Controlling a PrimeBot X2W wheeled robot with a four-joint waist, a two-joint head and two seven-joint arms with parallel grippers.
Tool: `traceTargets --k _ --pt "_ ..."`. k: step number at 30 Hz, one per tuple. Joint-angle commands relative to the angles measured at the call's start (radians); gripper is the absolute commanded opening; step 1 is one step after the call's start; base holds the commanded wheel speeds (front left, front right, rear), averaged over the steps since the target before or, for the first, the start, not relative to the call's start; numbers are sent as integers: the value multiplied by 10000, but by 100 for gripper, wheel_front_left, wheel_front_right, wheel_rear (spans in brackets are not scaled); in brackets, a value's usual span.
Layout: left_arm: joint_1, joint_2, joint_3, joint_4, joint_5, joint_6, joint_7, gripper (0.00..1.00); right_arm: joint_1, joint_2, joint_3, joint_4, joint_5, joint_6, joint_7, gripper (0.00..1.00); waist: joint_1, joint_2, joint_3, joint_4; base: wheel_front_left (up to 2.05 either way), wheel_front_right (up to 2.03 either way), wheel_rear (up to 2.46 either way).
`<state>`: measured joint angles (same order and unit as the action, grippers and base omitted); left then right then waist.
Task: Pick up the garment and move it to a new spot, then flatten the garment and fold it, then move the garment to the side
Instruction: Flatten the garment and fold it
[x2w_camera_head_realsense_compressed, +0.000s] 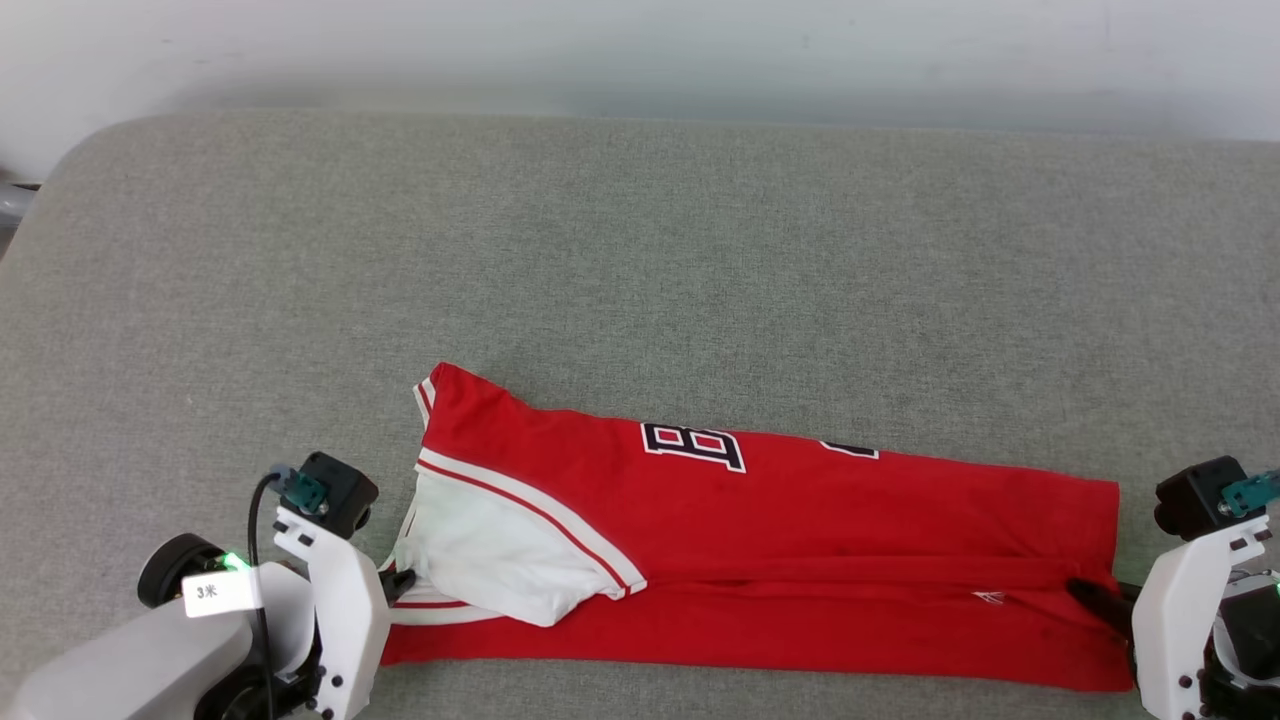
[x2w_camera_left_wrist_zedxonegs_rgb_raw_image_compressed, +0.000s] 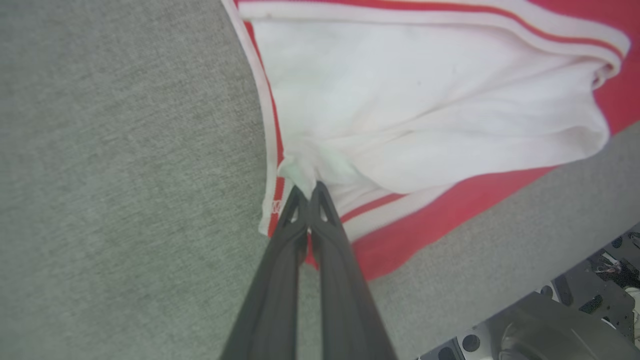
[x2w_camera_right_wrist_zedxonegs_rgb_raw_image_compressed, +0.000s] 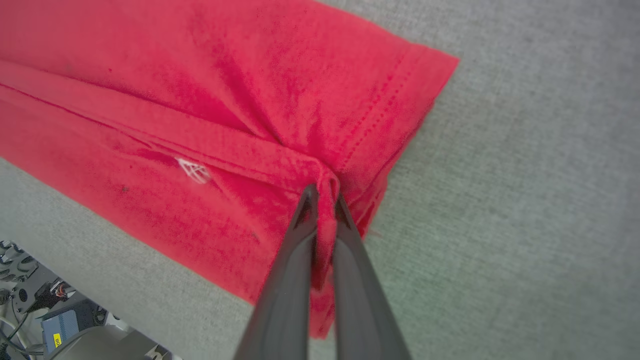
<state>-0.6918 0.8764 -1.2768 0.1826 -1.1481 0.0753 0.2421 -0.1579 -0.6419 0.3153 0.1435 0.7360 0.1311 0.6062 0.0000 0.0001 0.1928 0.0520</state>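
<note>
The garment (x2w_camera_head_realsense_compressed: 820, 530) lies folded lengthwise on the bench (x2w_camera_head_realsense_compressed: 640, 250), left gripper (x2w_camera_left_wrist_zedxonegs_rgb_raw_image_compressed: 306, 192) and right gripper (x2w_camera_right_wrist_zedxonegs_rgb_raw_image_compressed: 322, 192) each pinching an end; cross-folding and moving aside seemingly remain.

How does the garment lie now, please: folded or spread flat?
Folded lengthwise: the garment forms a narrow band, a long fold edge crossing it, number partly hidden.

White forearm shells (x2w_camera_head_realsense_compressed: 338, 590), black wrist cameras (x2w_camera_head_realsense_compressed: 335, 492), long dark gripper fingers (x2w_camera_left_wrist_zedxonegs_rgb_raw_image_compressed: 278, 272).

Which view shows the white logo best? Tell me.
The right wrist view: the logo is close, its lines clear. In the head view the logo is a tiny fleck; the left wrist view faces the white sleeve.
</note>
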Motion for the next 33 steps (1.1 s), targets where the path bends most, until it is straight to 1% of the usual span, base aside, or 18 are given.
traceTargets --k 1,2,3,5,8,9,11,12,17,20,22,26,30,33 --pt "187 -105 14 176 106 74 -168 57 167 135 -55 123 -116 -10 -85 0 0 -1 37 -3 0 0 0" --pt "217 -187 52 318 93 127 -314 100 203 223 -78 178 -153 -8 -159 38 0 -1 38 4 0 0 0" --pt "271 -261 109 406 77 151 -475 100 236 335 -140 199 -152 -8 -261 100 0 -1 22 13 0 0 0" --pt "323 -312 195 507 150 183 -849 100 253 436 -291 92 -156 -8 -517 100 0 -1 -83 42 0 0 0" --pt "404 -292 448 361 294 424 -1637 100 448 523 -584 -298 71 -8 -748 100 0 -1 -343 80 0 0 0" --pt "443 -279 533 249 350 525 -1939 100 549 502 -696 -451 146 -8 -782 100 0 -1 -439 101 0 0 0" --pt "613 -222 775 34 414 870 -2591 100 746 385 -962 -903 307 -8 -841 100 0 -1 -618 133 0 0 0" --pt "880 -233 1137 -296 501 1547 -3595 100 985 212 -1447 -1380 491 -8 -722 100 0 -1 -733 151 0 0 0" --pt "1299 -326 1640 -599 932 2679 -4765 100 1140 83 -2385 -1669 758 -8 -274 100 0 -1 -842 289 0 0 0" --pt "1588 -512 2128 -741 1231 3247 -5034 100 1061 74 -2729 -1473 996 -8 257 100 0 -1 -867 382 0 0 0" --pt "1805 -635 2537 -861 1615 3584 -5071 100 985 63 -2896 -1219 1165 -8 712 100 0 -1 -874 466 0 0 0" --pt "2500 -1022 3848 -1298 2740 4108 -5086 100 740 200 -3164 -584 1472 -8 1581 100 0 -1 -812 623 0 0 0" --pt "3314 -1504 5161 -1660 3968 4372 -5090 100 546 393 -3338 161 1628 -8 2225 100 0 -1 -711 817 0 0 0" --pt "3964 -1935 6029 -1836 4774 4339 -5090 100 431 560 -3453 547 1686 -7 2424 100 0 -1 -603 968 0 0 0"
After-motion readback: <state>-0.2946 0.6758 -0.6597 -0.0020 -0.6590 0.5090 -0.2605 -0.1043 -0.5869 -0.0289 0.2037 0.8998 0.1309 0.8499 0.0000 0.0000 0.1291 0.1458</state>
